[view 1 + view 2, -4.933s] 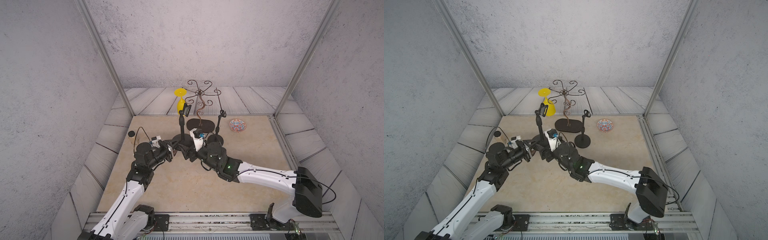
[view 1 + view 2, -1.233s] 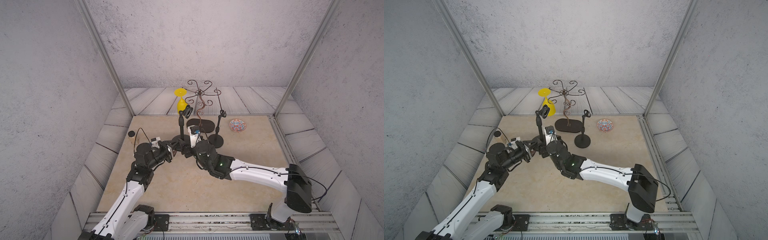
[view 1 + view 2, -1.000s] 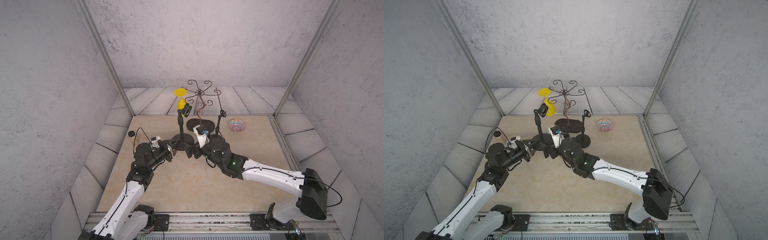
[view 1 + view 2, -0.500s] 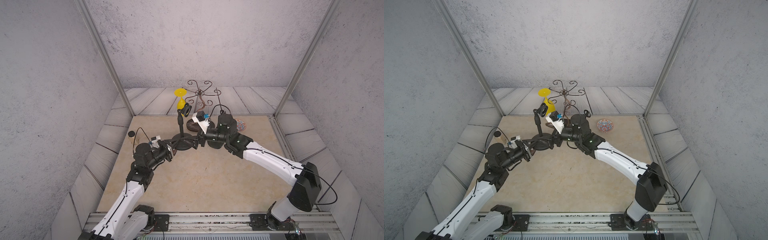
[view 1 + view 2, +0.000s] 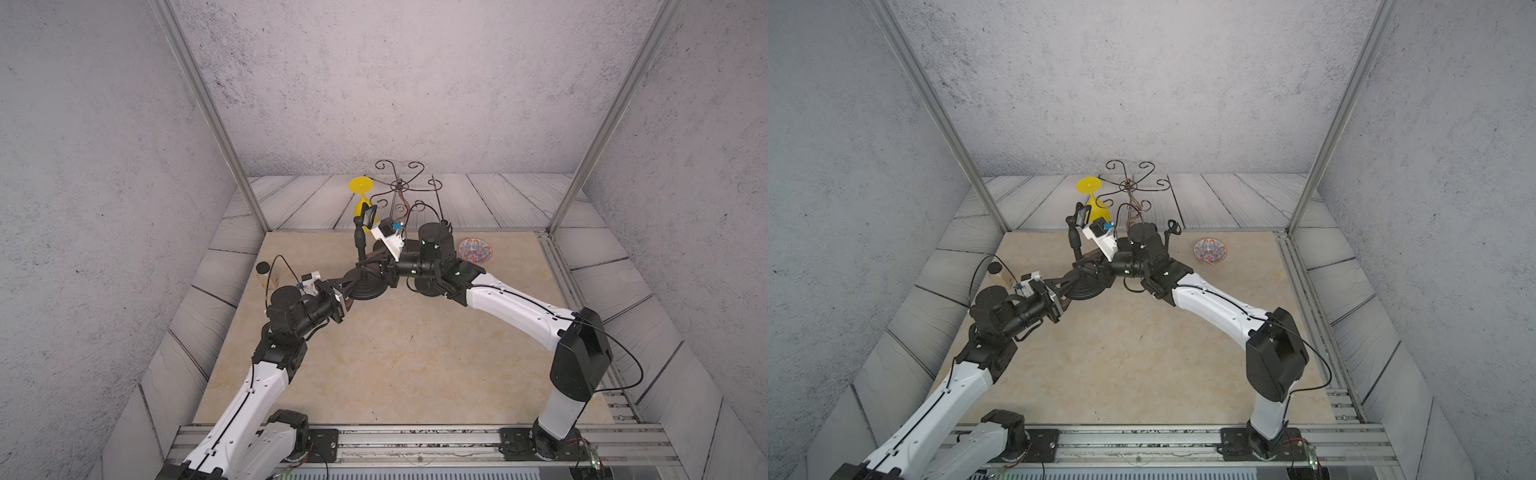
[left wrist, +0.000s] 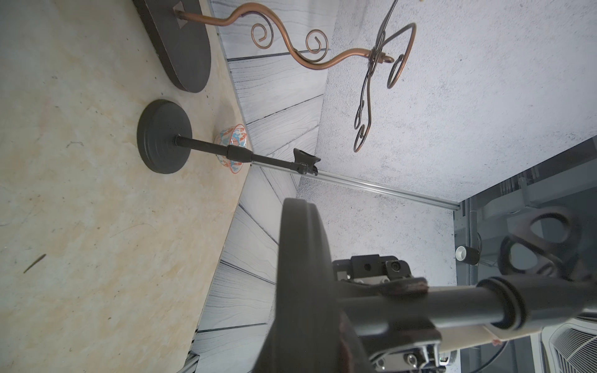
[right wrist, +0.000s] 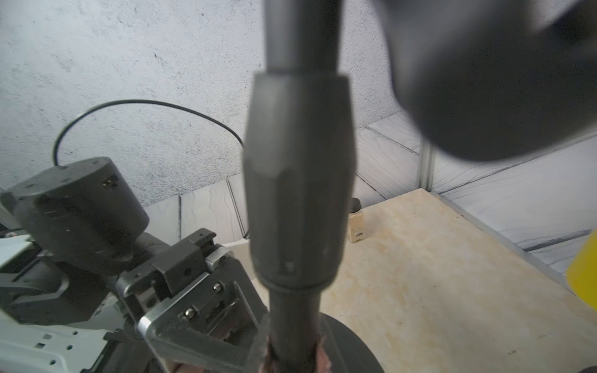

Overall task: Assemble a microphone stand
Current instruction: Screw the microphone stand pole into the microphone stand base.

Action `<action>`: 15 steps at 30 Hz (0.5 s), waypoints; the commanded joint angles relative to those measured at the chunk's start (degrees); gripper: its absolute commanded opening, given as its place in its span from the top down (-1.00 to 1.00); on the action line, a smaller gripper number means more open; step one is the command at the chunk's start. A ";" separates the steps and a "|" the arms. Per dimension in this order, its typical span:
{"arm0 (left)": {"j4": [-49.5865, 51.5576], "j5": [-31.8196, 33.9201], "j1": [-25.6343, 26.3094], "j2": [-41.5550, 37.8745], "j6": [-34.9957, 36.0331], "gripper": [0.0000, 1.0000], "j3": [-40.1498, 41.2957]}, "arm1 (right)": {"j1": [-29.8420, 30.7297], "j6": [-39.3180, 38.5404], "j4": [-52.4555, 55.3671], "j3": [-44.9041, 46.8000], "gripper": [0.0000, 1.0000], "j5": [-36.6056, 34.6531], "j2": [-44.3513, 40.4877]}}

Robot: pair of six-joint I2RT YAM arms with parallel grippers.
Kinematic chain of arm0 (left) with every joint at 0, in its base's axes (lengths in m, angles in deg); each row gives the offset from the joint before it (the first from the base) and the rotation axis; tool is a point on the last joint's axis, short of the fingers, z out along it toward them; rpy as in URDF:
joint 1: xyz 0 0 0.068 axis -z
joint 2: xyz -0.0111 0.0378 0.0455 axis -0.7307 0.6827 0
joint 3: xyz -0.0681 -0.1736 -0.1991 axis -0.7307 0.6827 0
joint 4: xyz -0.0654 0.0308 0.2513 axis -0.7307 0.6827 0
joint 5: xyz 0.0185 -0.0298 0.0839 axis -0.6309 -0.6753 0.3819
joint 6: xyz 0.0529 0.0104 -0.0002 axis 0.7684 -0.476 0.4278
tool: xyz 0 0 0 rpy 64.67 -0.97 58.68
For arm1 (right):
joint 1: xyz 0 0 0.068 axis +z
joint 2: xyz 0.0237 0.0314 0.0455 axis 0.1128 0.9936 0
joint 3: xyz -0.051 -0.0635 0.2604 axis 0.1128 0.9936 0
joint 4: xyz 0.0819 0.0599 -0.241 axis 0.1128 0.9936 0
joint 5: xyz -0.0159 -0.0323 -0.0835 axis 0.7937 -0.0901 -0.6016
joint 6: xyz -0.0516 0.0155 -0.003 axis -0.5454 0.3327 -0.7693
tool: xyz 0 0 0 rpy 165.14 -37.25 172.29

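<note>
Microphone stand (image 5: 360, 249): just left of centre in both top views, on the far half of the table (image 5: 395, 353). Round base (image 5: 368, 289) low, pole (image 5: 1075, 245) rising and leaning slightly toward frame left, clip (image 5: 369, 216) on top.

Change: a second ago the right gripper (image 5: 365, 266) stood spread wide on the near side of the base. The arm has since swung round to the right side, and the fingers are now pinched on the pole just above the base. The right wrist view confirms this, with the pole's collar (image 7: 298, 181) filling centre frame and the pads closed on the shaft at the bottom edge.

The left gripper (image 5: 351, 287) is unchanged and remains clamped on the base rim from lower left. Whether the base is lifted off the table cannot be told.

Reading: both parts are now held, one per arm. This looks like the set-up for turning or seating the pole against a steadied base. The joint is probably not yet tight.

Surroundings: second stand (image 6: 226, 151) is upright behind the right arm, wire rack (image 5: 399, 187) and yellow goblet (image 5: 360, 189) upper centre, patterned bowl (image 5: 475, 250) to the right.
</note>
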 commanded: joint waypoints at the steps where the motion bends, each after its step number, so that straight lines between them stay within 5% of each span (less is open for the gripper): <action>1: -5.55 -1.25 0.17 -1.46 0.84 1.00 -2.45 | 1.91 8.81 -5.34 4.87 1.00 -14.44 -1.82; 3: -5.62 -1.27 0.17 -1.48 0.81 1.00 -2.41 | 5.77 9.06 -5.76 8.47 1.00 -27.85 -3.86; 8: -5.50 -1.25 0.17 -1.59 0.90 1.00 -2.15 | 19.93 5.82 -9.70 9.59 1.00 -74.10 -2.09; 12: -5.48 -1.28 0.17 -1.65 0.84 1.00 -1.79 | 25.62 -0.01 -18.47 5.08 1.00 -89.96 3.63; 15: -5.47 -1.30 0.17 -1.65 0.77 1.00 -1.77 | 26.44 -0.87 -17.16 2.49 0.94 -90.84 4.28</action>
